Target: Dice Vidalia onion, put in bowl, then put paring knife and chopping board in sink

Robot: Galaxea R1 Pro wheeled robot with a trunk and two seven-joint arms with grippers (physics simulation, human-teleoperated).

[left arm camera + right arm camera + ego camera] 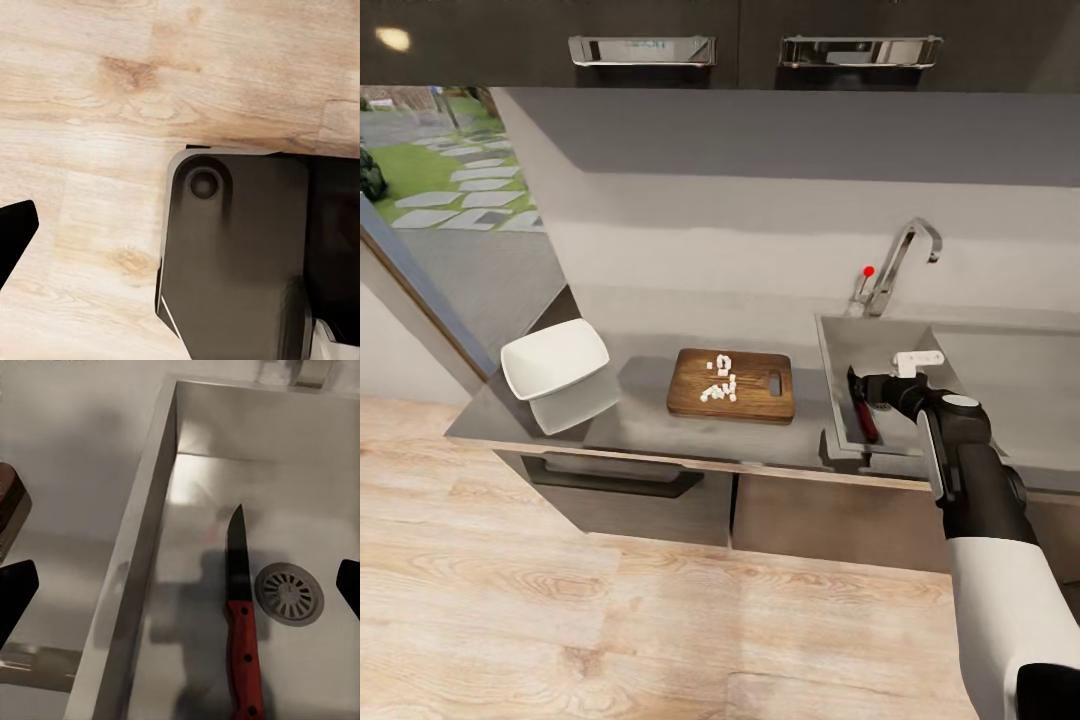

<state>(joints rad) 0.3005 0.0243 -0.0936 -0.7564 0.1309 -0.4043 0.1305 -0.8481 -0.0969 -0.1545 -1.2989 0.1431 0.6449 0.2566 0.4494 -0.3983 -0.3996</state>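
Paring knife (241,615) lies flat on the floor of the sink (142,547), straight below the right gripper (180,592), which hangs over the basin with its 2 fingers spread wide and nothing between them. The knife is released and apart from both fingers. Its long axis runs crosswise to the line joining the fingertips. In the head view the red handle is the end nearer the robot and the dark blade points away toward the back wall, just beside the round drain (289,594).

Further out to the left on the countertop (640,420) sits the chopping board (760,385), its long axis along the counter edge, with the diced onion (720,385) still on it. Beyond that is the white bowl (555,358), which looks empty.

The right arm is much the nearer to the board. Of the left gripper, 1 dark fingertip (13,236) shows over the wooden floor (112,75), so I cannot tell its opening.
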